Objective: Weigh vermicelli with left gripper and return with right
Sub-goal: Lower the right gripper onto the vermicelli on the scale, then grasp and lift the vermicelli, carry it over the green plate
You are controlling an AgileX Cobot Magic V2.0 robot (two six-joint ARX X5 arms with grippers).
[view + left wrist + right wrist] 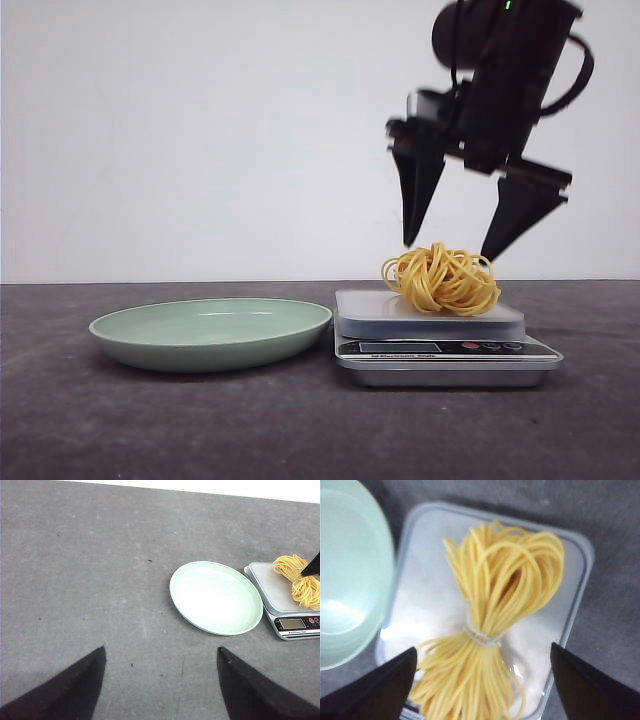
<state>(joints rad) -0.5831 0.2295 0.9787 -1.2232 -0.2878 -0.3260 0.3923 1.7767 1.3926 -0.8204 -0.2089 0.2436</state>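
The vermicelli (441, 277), a long bundle of yellow noodle strands tied round its middle, lies on the grey platform of a kitchen scale (385, 312). It also shows in the left wrist view (299, 582) and the right wrist view (495, 630). My right gripper (448, 248) hangs open just above the bundle, one finger to each side, not touching it; in its own view (482, 657) the strands lie between the fingers. My left gripper (161, 652) is open and empty over bare table, left of the plate, and is out of the front view.
An empty pale green plate (135, 330) sits on the dark table just left of the scale; it also shows in the left wrist view (216, 596) and the right wrist view (345, 575). The scale's display and buttons (440, 348) face the front.
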